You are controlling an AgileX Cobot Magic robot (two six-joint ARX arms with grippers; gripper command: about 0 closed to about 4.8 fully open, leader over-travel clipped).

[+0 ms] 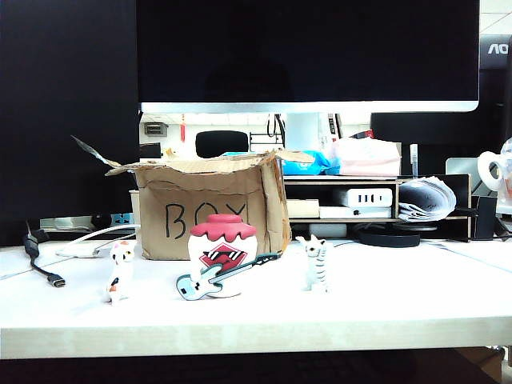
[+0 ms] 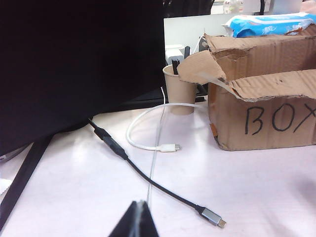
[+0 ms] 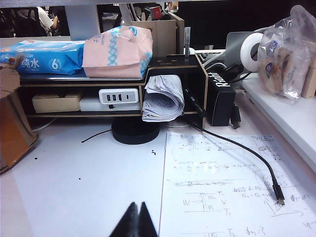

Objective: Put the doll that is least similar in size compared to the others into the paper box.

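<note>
On the white tabletop (image 1: 416, 296) in your exterior view stands the doll (image 1: 222, 254), a large round white egg-shaped figure with a dark red cap, a red mouth and a light blue guitar slanting across its front. It sits upright just in front of the paper box (image 1: 210, 208), a brown cardboard carton with ragged torn flaps and "BOX" written on it in black marker; you cannot tell from here whether the two touch. To the doll's left is a small white-and-orange cat figurine (image 1: 120, 272), and to its right a small grey-striped cat figurine (image 1: 315, 263), each standing apart from it. Neither arm appears in that view. In your left wrist view the left gripper (image 2: 139, 211) shows only as a dark tip with its fingers pressed together, empty, hanging over bare tabletop near a black cable with a metal plug (image 2: 158, 187); a white cable (image 2: 148, 140) loops beyond it, and a beige paper cup (image 2: 179, 91) stands beside the box. In your right wrist view the right gripper (image 3: 136, 212) is likewise pinched to a point and holds nothing, above the tabletop beside a handwritten sheet of paper (image 3: 227, 192), well short of a dark wooden desk shelf (image 3: 173, 74).
</note>
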